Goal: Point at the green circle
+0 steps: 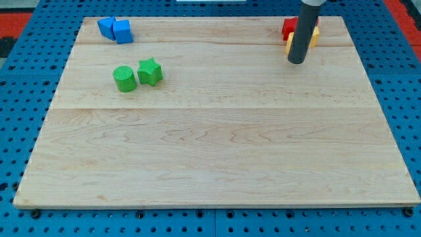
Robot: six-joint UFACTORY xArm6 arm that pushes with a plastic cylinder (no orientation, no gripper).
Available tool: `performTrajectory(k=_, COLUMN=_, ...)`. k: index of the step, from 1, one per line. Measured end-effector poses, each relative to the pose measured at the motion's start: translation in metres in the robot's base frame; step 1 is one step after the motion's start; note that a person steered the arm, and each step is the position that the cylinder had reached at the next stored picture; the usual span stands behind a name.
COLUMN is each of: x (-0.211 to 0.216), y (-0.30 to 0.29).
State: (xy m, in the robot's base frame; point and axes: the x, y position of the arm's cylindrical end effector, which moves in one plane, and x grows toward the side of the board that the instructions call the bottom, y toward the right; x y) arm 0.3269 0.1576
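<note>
At the board's top left sit two blue blocks. Below them, the green circle touches a green star. Far right, my tip, a bare rod without fingers, stands beside red and yellow blocks.

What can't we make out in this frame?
- Camera view: red block and yellow block at the view's top right are mostly hidden by my rod; shapes unclear.
- My tip: contact with the board can't be judged.
- Two blue blocks at top left: touching, exact shapes unclear.
- Rod's upper part is cut off by the top edge.
</note>
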Motion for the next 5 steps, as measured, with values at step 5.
performTrajectory(k=5, x=-0.004, y=-0.035)
